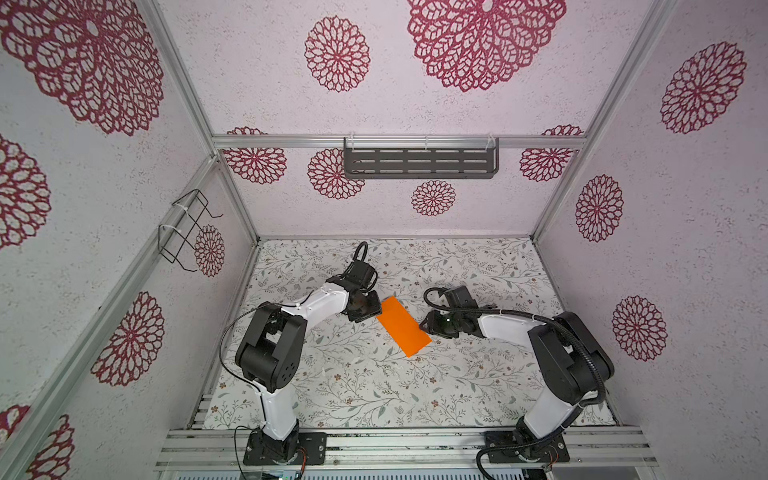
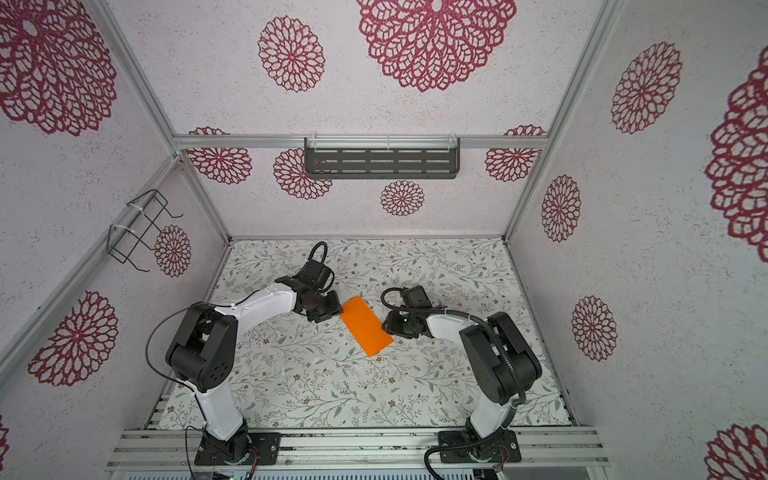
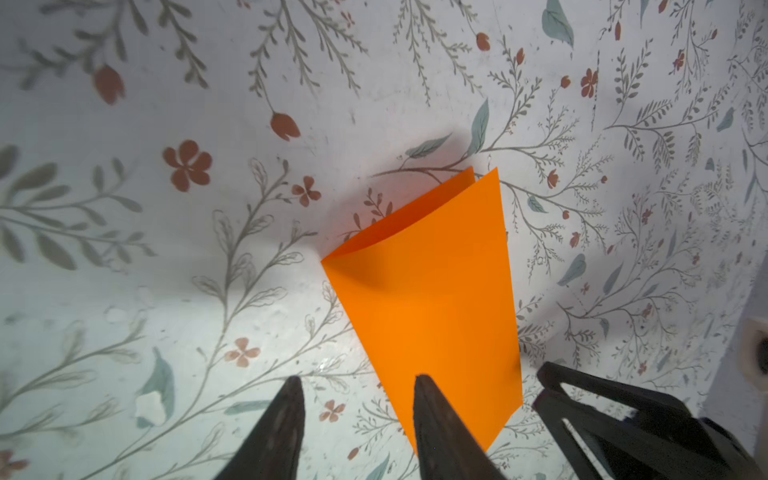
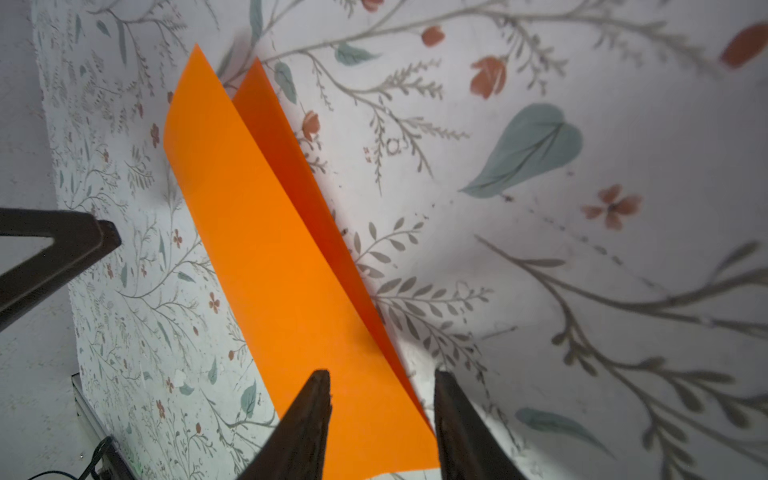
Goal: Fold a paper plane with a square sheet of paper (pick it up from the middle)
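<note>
Tabletop (image 1: 365, 390) open in front of paper (image 1: 403, 326)

Probably a lab test cell: aluminium frame (image 1: 291, 142), wallpapered panels (image 1: 685, 257).

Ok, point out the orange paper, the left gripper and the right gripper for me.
orange paper (image 1: 403, 327): in a top view, middle of its folded upper face.
left gripper (image 3: 359, 377): left wrist view, midway between its two fingertips.
right gripper (image 4: 382, 372): right wrist view, midway between its two fingertips.
</note>
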